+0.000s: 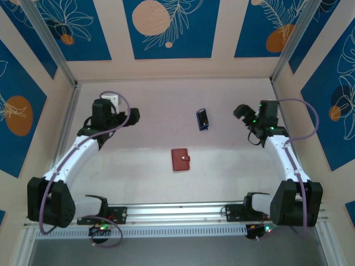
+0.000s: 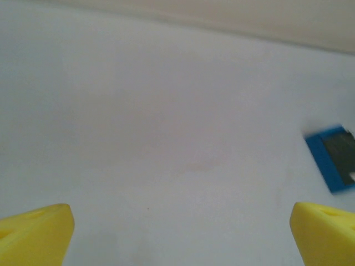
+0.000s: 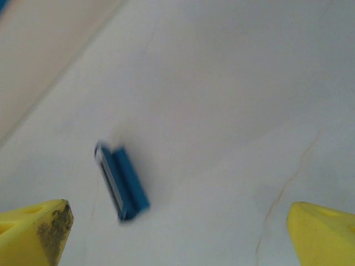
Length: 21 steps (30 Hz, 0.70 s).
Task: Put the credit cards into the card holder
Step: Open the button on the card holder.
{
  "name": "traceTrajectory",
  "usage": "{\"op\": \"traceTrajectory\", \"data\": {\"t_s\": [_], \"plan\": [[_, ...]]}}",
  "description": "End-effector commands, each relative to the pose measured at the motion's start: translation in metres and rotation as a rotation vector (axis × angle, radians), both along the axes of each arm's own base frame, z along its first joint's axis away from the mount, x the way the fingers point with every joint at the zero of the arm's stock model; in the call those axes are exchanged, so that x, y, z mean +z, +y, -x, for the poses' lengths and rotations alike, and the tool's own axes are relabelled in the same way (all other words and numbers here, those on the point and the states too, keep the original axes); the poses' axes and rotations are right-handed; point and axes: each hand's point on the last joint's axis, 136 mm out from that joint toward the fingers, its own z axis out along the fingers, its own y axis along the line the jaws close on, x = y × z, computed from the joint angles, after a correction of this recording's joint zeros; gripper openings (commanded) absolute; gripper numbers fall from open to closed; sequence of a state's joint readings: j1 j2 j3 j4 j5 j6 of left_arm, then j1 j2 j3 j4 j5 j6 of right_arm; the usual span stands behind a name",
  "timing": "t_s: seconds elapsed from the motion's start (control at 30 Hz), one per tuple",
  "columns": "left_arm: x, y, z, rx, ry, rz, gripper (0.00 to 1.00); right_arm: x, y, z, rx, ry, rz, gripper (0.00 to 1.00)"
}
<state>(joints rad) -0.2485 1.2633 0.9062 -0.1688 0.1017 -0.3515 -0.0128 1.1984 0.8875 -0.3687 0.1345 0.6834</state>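
The red card holder (image 1: 180,159) lies shut, snap tab to the right, in the middle of the table. The blue credit cards (image 1: 203,119) lie farther back, right of centre, a dark patch on the top face. In the left wrist view the credit cards (image 2: 334,157) sit at the right edge. In the right wrist view the credit cards (image 3: 122,180) look stacked and blurred. My left gripper (image 1: 132,116) hovers open at the back left. My right gripper (image 1: 241,111) hovers open at the back right. Nothing lies between either pair of yellow fingertips (image 2: 39,235) (image 3: 33,233).
A white block (image 1: 112,99) is mounted on my left wrist. Patterned walls close in the table on three sides. A metal rail (image 1: 177,212) runs along the near edge between the arm bases.
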Motion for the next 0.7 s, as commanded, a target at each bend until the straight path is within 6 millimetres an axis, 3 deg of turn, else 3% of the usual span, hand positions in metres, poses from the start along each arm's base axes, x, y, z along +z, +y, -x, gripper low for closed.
{"op": "traceTrajectory", "data": {"t_s": [0.0, 0.13, 0.33, 0.43, 0.53, 0.67], "plan": [[-0.023, -0.068, 0.045, -0.173, 0.18, 0.131, 0.98, 0.001, 0.036, 0.037, 0.119, 0.107, 0.043, 1.0], [-0.032, -0.126, 0.069, -0.296, 0.239, 0.206, 0.83, -0.018, 0.084, 0.066, 0.274, 0.166, 0.098, 0.94], [-0.072, -0.187, 0.092, -0.392, 0.379, 0.305, 0.39, -0.044, 0.142, 0.096, 0.441, 0.243, 0.175, 0.7], [-0.097, -0.197, 0.097, -0.38, 0.436, 0.305, 0.26, -0.054, 0.164, 0.102, 0.497, 0.277, 0.243, 0.57], [-0.117, -0.197, 0.099, -0.359, 0.47, 0.308, 0.22, -0.068, 0.182, 0.104, 0.539, 0.325, 0.304, 0.46], [-0.132, -0.197, 0.094, -0.34, 0.481, 0.296, 0.17, -0.088, 0.202, 0.104, 0.585, 0.374, 0.353, 0.41]]}}
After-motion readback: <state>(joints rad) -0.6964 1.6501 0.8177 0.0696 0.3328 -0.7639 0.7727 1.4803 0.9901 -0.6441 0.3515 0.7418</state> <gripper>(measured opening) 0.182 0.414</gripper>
